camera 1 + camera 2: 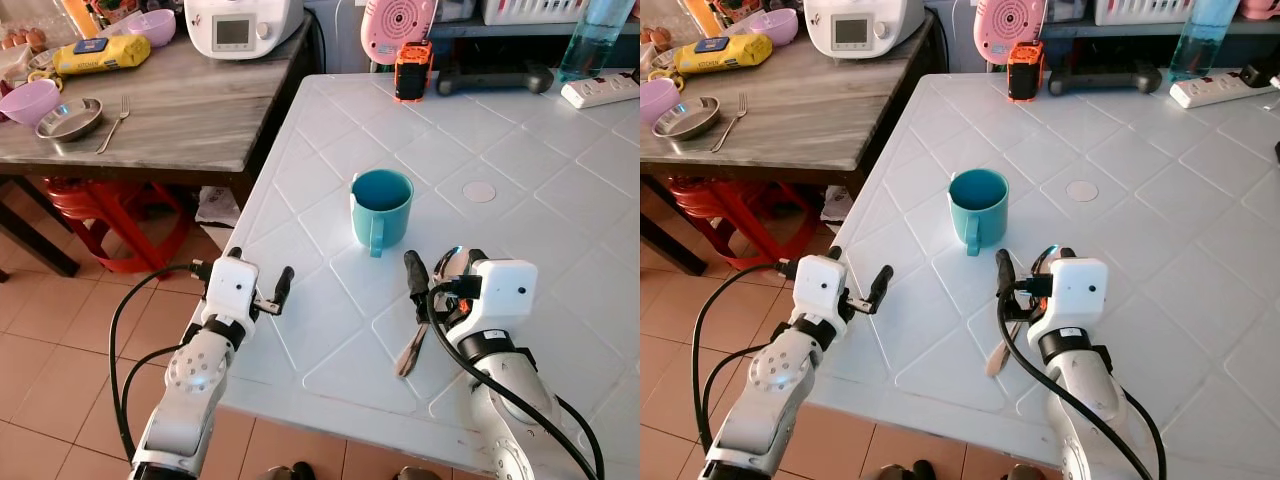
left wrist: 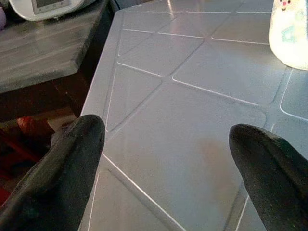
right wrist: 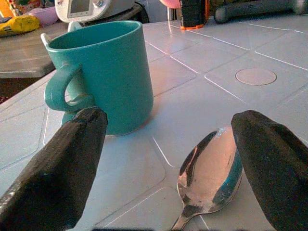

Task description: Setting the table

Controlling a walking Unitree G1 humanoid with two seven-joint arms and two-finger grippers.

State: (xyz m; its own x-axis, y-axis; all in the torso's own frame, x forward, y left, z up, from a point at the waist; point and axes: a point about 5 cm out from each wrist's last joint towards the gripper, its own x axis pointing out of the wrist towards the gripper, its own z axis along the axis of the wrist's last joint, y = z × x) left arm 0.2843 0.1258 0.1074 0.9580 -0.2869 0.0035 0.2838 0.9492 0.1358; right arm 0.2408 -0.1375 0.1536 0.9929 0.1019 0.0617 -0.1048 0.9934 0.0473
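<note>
Right wrist view: glossy metal spoon [image 3: 210, 171]

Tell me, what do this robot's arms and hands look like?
Both arms are silver metal with dotted round joints and black collars at the wrists. Each ends in a white boxy housing carrying two long black fingers: the left hand and the right hand. Loose black cables loop beside each arm.

Power strip [image 1: 600, 90] beside blue bottle [image 1: 592, 38].
</note>
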